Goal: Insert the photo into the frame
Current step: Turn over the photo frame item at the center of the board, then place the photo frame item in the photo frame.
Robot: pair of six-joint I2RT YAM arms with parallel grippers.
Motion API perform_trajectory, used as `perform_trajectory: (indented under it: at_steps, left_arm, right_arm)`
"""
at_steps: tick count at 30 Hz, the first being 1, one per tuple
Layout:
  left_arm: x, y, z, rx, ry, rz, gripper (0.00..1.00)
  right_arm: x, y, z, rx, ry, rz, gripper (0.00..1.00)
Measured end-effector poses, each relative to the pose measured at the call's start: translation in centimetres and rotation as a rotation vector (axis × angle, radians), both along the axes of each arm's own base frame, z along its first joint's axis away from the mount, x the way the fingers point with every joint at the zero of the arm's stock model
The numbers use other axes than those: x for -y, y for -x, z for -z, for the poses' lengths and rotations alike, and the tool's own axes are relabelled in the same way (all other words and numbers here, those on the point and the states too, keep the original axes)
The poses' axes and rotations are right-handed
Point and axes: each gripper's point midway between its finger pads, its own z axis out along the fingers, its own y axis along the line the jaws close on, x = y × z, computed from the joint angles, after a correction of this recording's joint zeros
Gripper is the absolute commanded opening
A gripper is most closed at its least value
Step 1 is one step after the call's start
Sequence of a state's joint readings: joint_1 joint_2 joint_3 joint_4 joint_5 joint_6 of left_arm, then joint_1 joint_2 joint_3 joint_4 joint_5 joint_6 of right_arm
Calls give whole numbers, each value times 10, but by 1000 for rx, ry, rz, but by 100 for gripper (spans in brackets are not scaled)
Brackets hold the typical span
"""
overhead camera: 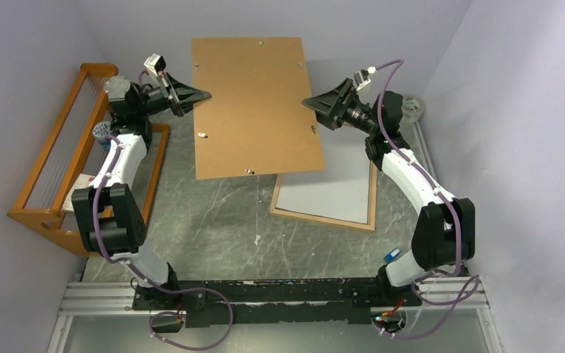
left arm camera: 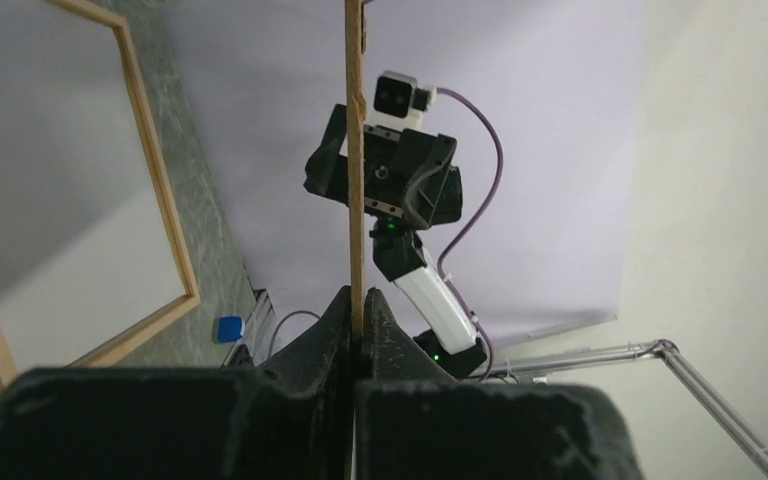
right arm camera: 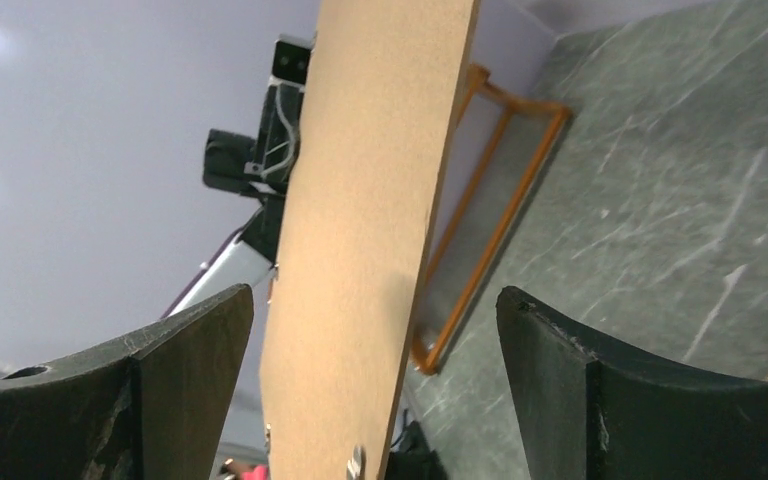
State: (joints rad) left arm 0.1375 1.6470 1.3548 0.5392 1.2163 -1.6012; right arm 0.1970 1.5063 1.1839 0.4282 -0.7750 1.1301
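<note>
The board (overhead camera: 257, 103) is smooth, matt brown hardboard. The frame (overhead camera: 324, 219) is pale bare wood. The counter (overhead camera: 213, 220) looks like dull grey veined stone. The rack (overhead camera: 88, 70) is orange-stained wood. The left pincer (left arm camera: 357, 300) is black, grainy matt plastic.

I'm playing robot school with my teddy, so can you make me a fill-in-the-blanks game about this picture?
1. The left gripper is ____ on the edge of the board.
2. The right gripper is wide ____, with the board's other edge between its fingers.
3. The frame lies flat on the table, nearer the ____ arm.
4. The rack by the wall is coloured ____.

Missing words: shut, open, right, orange.
</note>
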Motion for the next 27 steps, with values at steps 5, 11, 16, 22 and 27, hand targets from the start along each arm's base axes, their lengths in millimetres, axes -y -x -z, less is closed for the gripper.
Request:
perform_trajectory:
  at_steps: [5, 11, 16, 22, 27]
  left_arm:
    - [11, 5, -2, -2, 13, 52, 3]
    - [22, 9, -2, 7, 25, 102, 3]
    - [26, 7, 3, -10, 25, 110, 6]
    - [27, 3, 12, -5, 1, 96, 53]
    - [25, -12, 44, -103, -71, 12, 79]
  right_arm:
    - [-12, 6, -3, -38, -62, -73, 77]
    - [-17, 14, -22, -25, -149, -130, 36]
    - [-18, 15, -19, -66, -206, -154, 0]
    - [-16, 12, 1, -138, -211, -147, 0]
    - [-4, 8, 28, -184, -166, -113, 0]
